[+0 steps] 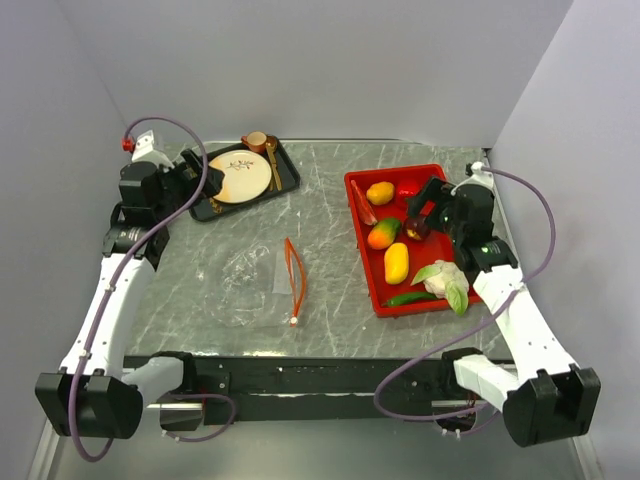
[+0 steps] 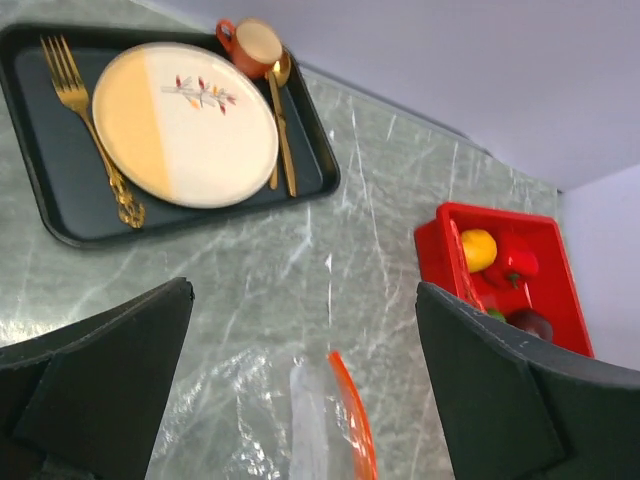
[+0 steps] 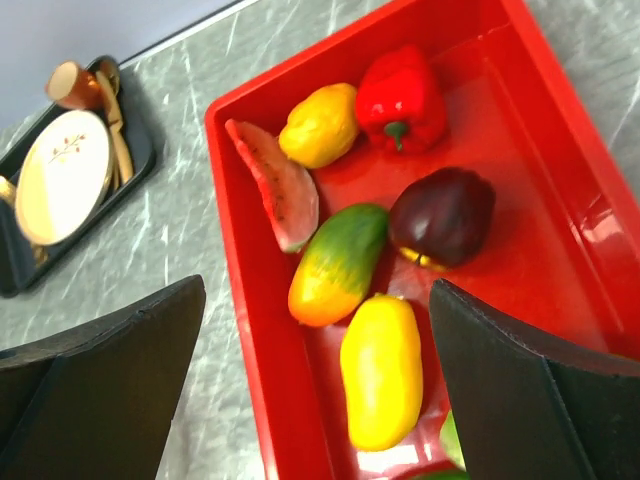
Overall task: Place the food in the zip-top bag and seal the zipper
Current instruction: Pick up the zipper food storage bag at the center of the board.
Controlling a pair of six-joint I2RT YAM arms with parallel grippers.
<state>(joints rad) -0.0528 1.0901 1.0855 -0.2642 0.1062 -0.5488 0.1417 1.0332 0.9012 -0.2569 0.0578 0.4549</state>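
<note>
First pick judged in hand: the right gripper (image 3: 318, 300) is held spread over the food (image 3: 335, 265), yellow mango (image 3: 380, 372) nearest between its fingers (image 3: 100, 390), to be lowered and closed; left gripper (image 2: 302, 295) likewise spread.

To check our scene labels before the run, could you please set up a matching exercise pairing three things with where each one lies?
Things:
1. plate
2. red pepper
3. zip-top bag

Places:
A. in the red tray
B. on the bare tabletop
C. on the black tray

Pairs: 1-C, 2-A, 3-B
</note>
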